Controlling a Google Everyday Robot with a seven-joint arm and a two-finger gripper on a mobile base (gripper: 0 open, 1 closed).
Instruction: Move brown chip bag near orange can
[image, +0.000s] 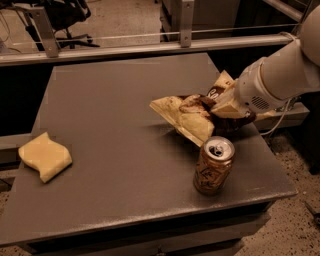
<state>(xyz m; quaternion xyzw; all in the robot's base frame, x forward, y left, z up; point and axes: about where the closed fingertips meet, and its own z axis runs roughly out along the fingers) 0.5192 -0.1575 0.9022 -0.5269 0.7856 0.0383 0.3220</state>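
Brown chip bag (192, 117) held over right side of surface (115, 100), crumpled, tilted, lower corner just behind orange can (214, 165). Gripper (226, 107) seen at bag's right end, jaws clamped on bag. Can upright near front-right edge. Yellow sponge (45, 156) noted far left.

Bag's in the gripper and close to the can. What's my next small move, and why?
Probably lower the brown chip bag straight down onto the table and release. The gripper, near the table's right edge, holds it tilted above the surface, its tan end already just behind the orange can. Moving closer risks tipping the can.
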